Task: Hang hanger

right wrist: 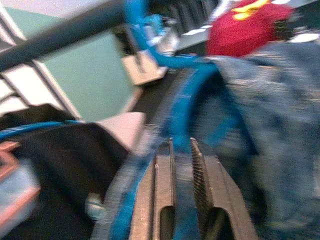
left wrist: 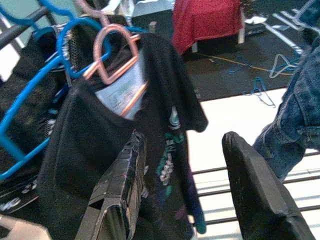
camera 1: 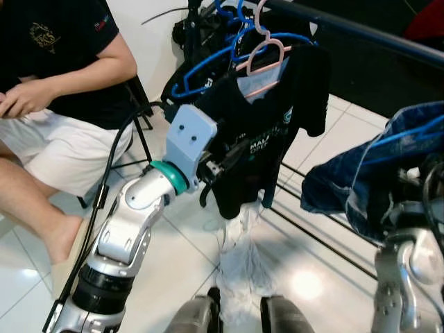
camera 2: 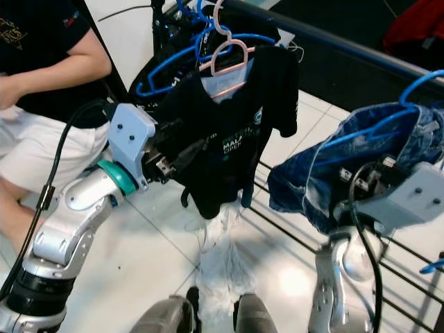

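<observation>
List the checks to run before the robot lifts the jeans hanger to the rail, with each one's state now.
1. Right pincer shut on the blue hanger carrying the jeans: ok, fingers nearly closed around it.
2. Hanger hook on the rail: not ok, it is below the rail.
3. Free rail space to the right of the black shirt: ok.
4. Left pincer out of the way: not ok, it is open with a finger against the shirt.
5. Pink hanger holding the shirt seated on the rail: ok.
6. Person seated to the left, out of the right arm's path: ok.
</observation>
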Controlling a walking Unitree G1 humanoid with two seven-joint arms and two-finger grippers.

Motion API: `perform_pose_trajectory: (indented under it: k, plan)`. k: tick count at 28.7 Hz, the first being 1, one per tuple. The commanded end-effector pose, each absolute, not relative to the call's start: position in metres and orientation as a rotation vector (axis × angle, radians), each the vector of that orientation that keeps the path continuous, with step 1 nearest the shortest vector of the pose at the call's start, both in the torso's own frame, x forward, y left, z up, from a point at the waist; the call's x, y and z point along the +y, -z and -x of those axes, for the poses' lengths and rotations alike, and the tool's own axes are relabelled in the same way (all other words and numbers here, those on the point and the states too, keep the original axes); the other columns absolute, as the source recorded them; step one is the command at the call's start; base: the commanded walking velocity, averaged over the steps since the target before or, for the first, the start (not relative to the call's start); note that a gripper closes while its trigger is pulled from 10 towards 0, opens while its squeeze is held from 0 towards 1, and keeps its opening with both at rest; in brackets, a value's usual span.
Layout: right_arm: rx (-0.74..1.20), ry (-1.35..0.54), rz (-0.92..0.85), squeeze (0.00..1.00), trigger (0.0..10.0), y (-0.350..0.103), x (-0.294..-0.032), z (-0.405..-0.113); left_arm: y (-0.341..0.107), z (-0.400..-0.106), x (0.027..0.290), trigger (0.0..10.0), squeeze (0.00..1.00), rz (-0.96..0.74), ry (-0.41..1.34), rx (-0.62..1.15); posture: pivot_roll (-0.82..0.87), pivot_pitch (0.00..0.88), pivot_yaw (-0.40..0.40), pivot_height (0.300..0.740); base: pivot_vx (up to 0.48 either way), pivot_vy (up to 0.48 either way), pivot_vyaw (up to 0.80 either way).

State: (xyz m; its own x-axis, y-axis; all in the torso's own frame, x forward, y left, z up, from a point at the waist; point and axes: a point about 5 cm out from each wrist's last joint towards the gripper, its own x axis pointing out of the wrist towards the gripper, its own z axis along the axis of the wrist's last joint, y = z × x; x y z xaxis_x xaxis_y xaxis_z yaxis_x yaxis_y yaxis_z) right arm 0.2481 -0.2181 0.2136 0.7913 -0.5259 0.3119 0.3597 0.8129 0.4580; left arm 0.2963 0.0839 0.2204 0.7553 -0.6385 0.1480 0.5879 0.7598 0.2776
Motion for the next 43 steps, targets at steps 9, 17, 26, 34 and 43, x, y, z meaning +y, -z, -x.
perform_pose_trajectory:
  k: [9, 17, 26, 34, 43]
  plan:
    - [-0.394, 0.430, -0.446, 1.00, 10.0, -0.209, -0.206, -0.252, -0.214, -0.296, 0.089, 10.0, 0.00, -0.241, 0.657, -0.228, -0.09, 0.101, 0.164, 0.740, 0.000, 0.000, 0.00]
    - [-0.407, 0.442, -0.460, 0.00, 10.0, -0.213, -0.211, -0.263, -0.215, -0.297, 0.087, 10.0, 0.00, -0.239, 0.661, -0.235, -0.08, 0.091, 0.156, 0.740, 0.000, 0.000, 0.00]
    - [-0.445, 0.455, -0.480, 0.00, 10.0, -0.224, -0.228, -0.278, -0.215, -0.297, 0.088, 10.0, 0.00, -0.244, 0.656, -0.235, -0.08, 0.095, 0.162, 0.740, 0.000, 0.000, 0.00]
    - [-0.464, 0.524, -0.414, 0.00, 10.0, -0.229, -0.243, -0.280, -0.215, -0.297, 0.088, 10.0, 0.00, -0.246, 0.655, -0.236, -0.07, 0.095, 0.165, 0.740, 0.000, 0.000, 0.00]
    - [-0.478, 0.465, -0.306, 0.00, 10.0, -0.228, -0.233, -0.269, -0.215, -0.298, 0.090, 10.0, 0.00, -0.250, 0.653, -0.235, -0.07, 0.097, 0.166, 0.740, 0.000, 0.000, 0.00]
